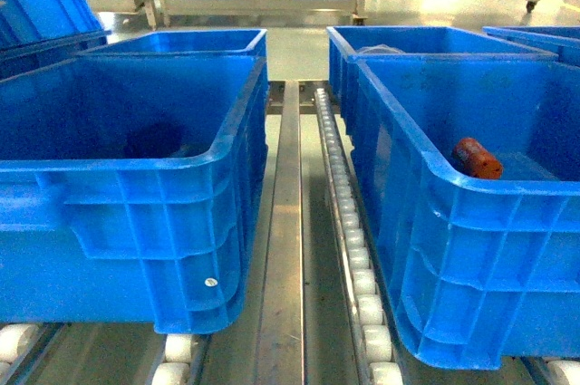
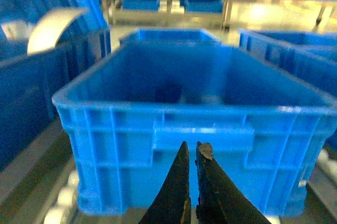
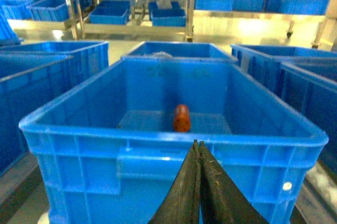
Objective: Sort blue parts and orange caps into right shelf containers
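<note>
- One orange cap (image 3: 181, 117) lies on the floor of the right crate (image 3: 158, 134), near the middle
- Its long axis runs front to back, away from the right claw (image 3: 198, 153), darker end nearest
- Right claw is pressed closed and empty, just outside the near wall, the cap straight ahead beyond the rim
- Left claw (image 2: 192, 153) is nearly closed, holding nothing, facing the left crate (image 2: 200, 134); something dark inside is too blurred to name
- The right arm is judged nearer the cap
</note>
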`<state>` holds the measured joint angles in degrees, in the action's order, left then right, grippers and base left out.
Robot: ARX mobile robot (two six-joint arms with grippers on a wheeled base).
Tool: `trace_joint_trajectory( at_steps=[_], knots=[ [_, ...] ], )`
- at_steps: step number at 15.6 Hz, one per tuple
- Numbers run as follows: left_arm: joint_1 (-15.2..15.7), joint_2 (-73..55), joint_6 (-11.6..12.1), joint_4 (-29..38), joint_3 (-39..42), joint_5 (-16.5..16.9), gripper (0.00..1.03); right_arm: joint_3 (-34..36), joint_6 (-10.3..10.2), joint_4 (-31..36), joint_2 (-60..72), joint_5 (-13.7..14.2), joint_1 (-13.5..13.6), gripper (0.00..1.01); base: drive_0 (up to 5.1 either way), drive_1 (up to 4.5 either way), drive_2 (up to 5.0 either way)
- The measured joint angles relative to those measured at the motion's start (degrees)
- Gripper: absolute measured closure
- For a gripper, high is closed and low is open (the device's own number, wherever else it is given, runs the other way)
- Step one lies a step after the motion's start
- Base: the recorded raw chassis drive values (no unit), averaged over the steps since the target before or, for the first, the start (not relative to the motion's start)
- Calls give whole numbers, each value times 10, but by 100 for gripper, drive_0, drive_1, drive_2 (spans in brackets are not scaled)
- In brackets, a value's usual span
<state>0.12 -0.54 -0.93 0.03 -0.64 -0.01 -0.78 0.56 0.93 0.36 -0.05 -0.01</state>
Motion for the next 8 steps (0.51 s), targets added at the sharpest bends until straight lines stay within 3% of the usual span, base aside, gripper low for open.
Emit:
trace_joint_trajectory(
  at_steps=[3, 4, 8],
  knots=[
    [0, -1, 1, 0, 0, -1, 101, 0, -1, -11, -1, 0, 0, 99, 0, 0, 0],
    [0, -1, 1, -3, 0, 0, 93, 0, -1, -12, -1, 1, 0, 97, 0, 0, 0],
    [0, -1, 1, -3, 0, 0, 43, 0, -1, -12, -1, 0, 0, 44, 0, 0, 0]
  ],
)
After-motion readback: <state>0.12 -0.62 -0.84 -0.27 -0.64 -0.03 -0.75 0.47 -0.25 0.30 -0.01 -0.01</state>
